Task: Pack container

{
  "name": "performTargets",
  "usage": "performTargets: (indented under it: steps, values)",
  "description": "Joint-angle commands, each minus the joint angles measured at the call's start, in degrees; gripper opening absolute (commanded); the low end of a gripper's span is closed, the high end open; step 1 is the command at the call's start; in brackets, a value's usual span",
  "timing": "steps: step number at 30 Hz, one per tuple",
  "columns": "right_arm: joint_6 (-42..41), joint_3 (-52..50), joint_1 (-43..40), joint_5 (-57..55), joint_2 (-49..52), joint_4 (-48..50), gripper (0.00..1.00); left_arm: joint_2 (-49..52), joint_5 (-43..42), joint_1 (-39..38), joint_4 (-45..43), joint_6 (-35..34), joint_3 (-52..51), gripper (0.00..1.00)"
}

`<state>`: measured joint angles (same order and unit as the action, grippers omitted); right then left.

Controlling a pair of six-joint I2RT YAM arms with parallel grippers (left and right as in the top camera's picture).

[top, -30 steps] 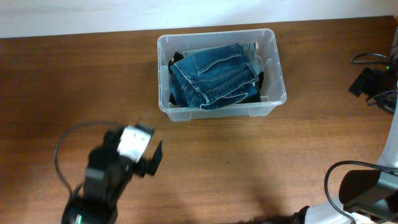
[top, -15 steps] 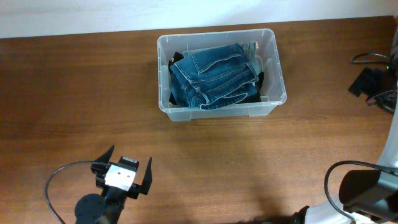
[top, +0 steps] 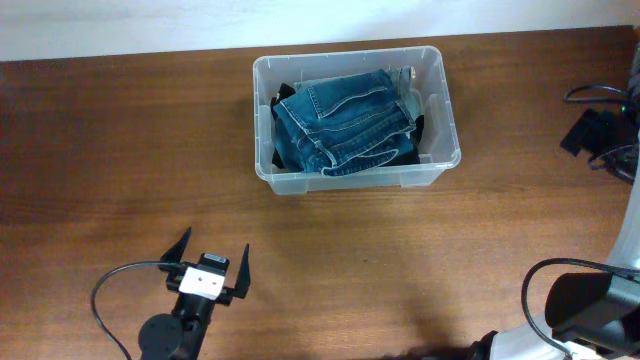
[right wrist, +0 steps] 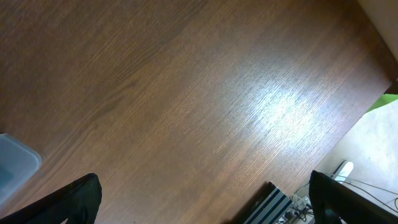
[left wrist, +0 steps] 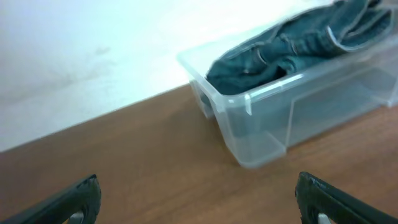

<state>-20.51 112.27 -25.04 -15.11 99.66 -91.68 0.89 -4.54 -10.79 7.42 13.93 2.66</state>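
Note:
The container [top: 350, 180] is a clear plastic bin at the back centre of the wooden table, and folded blue jeans [top: 345, 125] lie in it over dark cloth. My left gripper [top: 214, 246] hovers near the front left, well short of the bin, open and empty. In the left wrist view the container [left wrist: 261, 134] with the jeans [left wrist: 292, 46] stands ahead to the right of the left gripper [left wrist: 198, 186]. The right gripper [right wrist: 204, 186] is open over bare wood, holding nothing, with a container corner [right wrist: 15, 165] at the left edge.
The right gripper and its black cables hover over the table's right edge. The right arm's base [top: 590, 310] fills the front right corner. A striped box [right wrist: 273, 205] and wires sit beyond the table edge in the right wrist view.
The left arm has drawn back toward the front edge of the table and its gripper has swung to face the container. The jeans and container stayed put.

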Motion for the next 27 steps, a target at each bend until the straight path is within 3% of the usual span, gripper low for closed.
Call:
performTargets:
  steps: [1, 5, 13, 19, 25, 27]
  values:
    - [0.2, 0.1, -0.1, -0.5, 0.4, 0.0, 0.98, -0.6, -0.2, 1.7, -2.8, -0.1, -1.7, 0.99]
    - [0.2, 0.1, -0.1, -0.5, 0.4, 0.0, 0.98, -0.6, -0.2, 3.0, -4.9, -0.1, -2.1, 0.99]
    - [0.2, 0.1, -0.1, -0.5, 0.4, 0.0, 0.98, -0.6, 0.0, 6.9, -18.6, -0.1, -2.1, 0.99]
    - [0.2, 0.1, -0.1, -0.5, 0.4, 0.0, 0.98, -0.6, 0.0, 8.4, -15.6, -0.1, -2.1, 0.99]
    - [0.2, 0.1, -0.1, -0.5, 0.4, 0.0, 0.98, -0.6, 0.0, 8.4, -3.4, -0.1, -2.1, 0.99]
    - [0.2, 0.1, -0.1, -0.5, 0.4, 0.0, 0.98, 0.0, 0.4, 8.4, -3.4, -0.2, -2.1, 0.99]
